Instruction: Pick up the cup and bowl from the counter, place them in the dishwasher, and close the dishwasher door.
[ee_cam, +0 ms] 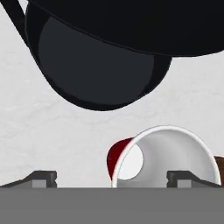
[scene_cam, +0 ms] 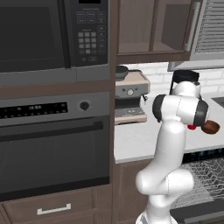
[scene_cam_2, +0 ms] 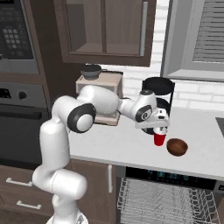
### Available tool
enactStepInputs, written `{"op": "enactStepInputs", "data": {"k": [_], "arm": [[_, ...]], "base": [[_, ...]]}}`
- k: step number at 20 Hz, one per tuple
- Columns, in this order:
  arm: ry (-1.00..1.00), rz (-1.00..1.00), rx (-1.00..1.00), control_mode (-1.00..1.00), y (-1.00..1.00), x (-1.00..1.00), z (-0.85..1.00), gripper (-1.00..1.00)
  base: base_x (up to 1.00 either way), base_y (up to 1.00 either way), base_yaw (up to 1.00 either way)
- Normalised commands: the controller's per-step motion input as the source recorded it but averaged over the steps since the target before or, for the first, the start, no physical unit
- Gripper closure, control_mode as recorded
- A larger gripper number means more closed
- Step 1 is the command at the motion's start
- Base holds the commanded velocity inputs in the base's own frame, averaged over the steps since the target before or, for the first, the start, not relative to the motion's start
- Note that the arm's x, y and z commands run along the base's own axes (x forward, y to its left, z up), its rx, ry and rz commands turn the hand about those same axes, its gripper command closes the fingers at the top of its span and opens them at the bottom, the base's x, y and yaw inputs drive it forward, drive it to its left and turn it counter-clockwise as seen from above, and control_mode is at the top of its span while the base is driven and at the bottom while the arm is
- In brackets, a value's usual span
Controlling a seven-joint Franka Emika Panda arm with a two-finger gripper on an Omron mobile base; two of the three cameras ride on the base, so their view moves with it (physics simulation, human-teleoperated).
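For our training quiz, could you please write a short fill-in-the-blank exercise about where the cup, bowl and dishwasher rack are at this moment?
1. The gripper is right above the red ____.
2. The brown bowl rests on the ____, beside the cup.
3. The dishwasher's wire rack is pulled out and holds ____ dishes.
4. Inside, the cup looks ____ in the hand view.

Missing words: cup; counter; no; white
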Motion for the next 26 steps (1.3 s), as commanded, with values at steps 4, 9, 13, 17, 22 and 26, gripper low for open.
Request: {"op": "enactStepInputs", "data": {"k": [4, 9, 13, 17, 22, 26], "arm": [[0.01, 0.09, 0.0, -1.0, -0.26, 0.24, -0.08, -1.0], [0.05, 0.09, 0.0, -1.0, -0.19, 0.09, -0.13, -1.0], [0.06, 0.01, 0.0, -1.0, 0.0, 0.0, -0.2, 1.0], [0.02, 0.0, 0.0, -1.0, 0.0, 0.0, -0.16, 1.0], [0.0, 0.0, 0.01, -1.0, 0.0, 0.0, -0.05, 1.0], [0.0, 0.0, 0.07, -1.0, 0.0, -0.19, -0.03, 1.0]], "base": [[0.0, 0.0, 0.0], [0.0, 0.0, 0.0], [0.0, 0.0, 0.0], [0.0, 0.0, 0.0], [0.0, 0.0, 0.0], [0.0, 0.0, 0.0]]}}
